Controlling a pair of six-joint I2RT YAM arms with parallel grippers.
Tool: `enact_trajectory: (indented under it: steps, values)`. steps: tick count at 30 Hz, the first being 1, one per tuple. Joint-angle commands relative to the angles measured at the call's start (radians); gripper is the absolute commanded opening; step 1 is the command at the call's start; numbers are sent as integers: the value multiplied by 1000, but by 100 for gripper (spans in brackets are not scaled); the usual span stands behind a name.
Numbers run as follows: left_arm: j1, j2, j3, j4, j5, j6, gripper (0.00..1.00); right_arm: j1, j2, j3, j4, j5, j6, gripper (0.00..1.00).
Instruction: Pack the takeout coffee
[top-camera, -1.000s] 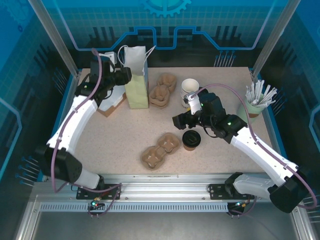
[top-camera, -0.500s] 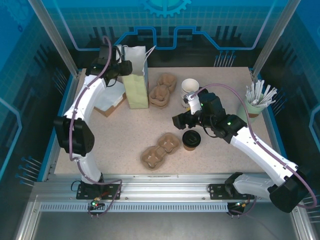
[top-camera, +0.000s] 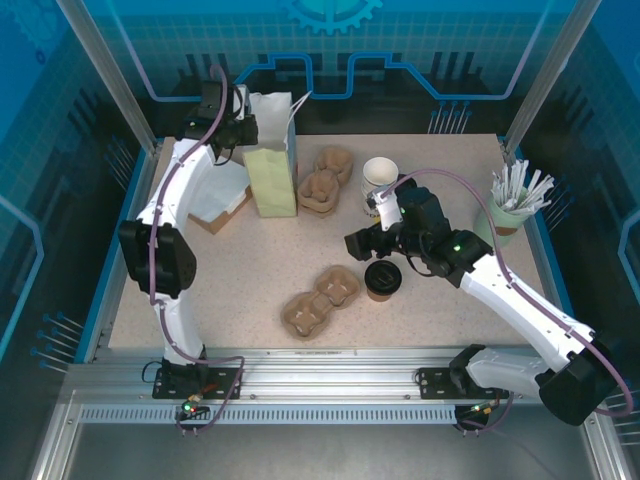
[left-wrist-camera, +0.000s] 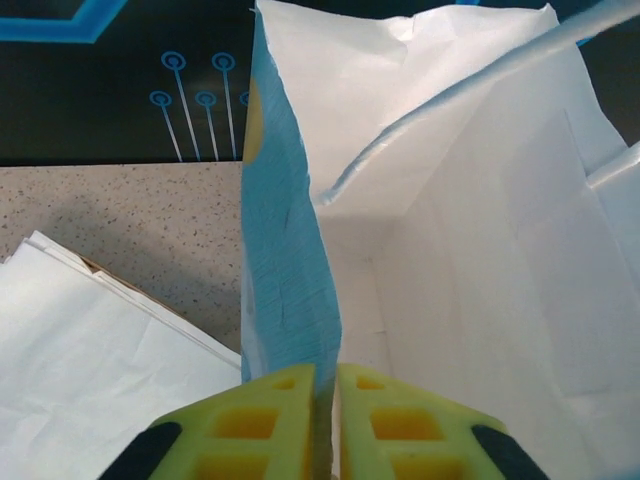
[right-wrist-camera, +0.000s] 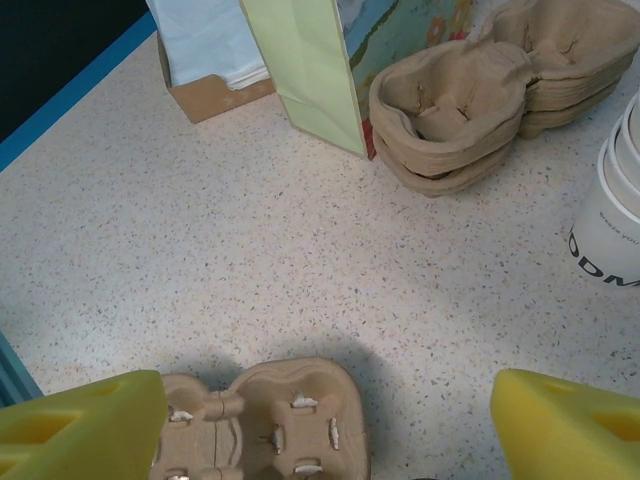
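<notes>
Top and wrist views: the left gripper (left-wrist-camera: 327, 400) at the far left of the table (top-camera: 250, 270) has its yellow fingers (left-wrist-camera: 260, 415) pressed together on the upper edge of the blue side wall of the upright, open paper bag (left-wrist-camera: 450, 250). The right gripper (right-wrist-camera: 330, 420) hangs with fingers spread wide above the near pulp cup carrier (right-wrist-camera: 265, 425). The takeout coffee (top-camera: 383, 279) stands upright on the table just right of that carrier, beside the right gripper and well apart from the bag.
</notes>
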Motion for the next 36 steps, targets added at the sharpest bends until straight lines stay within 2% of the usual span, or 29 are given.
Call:
enact_trajectory:
  steps: [1,5,8,13,18,22,25,29,36]
  values:
    - [17,12,57,-52,-25,41,9,18,-18,-14,-8,20,8,86]
    - [20,-8,75,-94,-60,74,1,19,-28,-13,-18,24,8,86]
    - [19,-56,50,-132,-96,98,0,19,-38,-12,-23,27,7,86]
    - [17,-235,-136,-104,-112,105,0,19,-50,-8,-37,39,-3,86]
    - [17,-478,-378,-63,-96,89,0,19,-56,17,-66,38,-24,87]
    - [18,-651,-507,-79,-92,78,0,18,-58,35,-75,28,-42,87]
    - [14,-766,-577,-95,-60,66,0,18,-58,47,-78,20,-57,87]
    - [13,-860,-624,-127,61,79,0,16,-64,50,-81,11,-77,87]
    - [13,-874,-647,-160,258,169,0,11,-99,27,-87,27,-103,87]
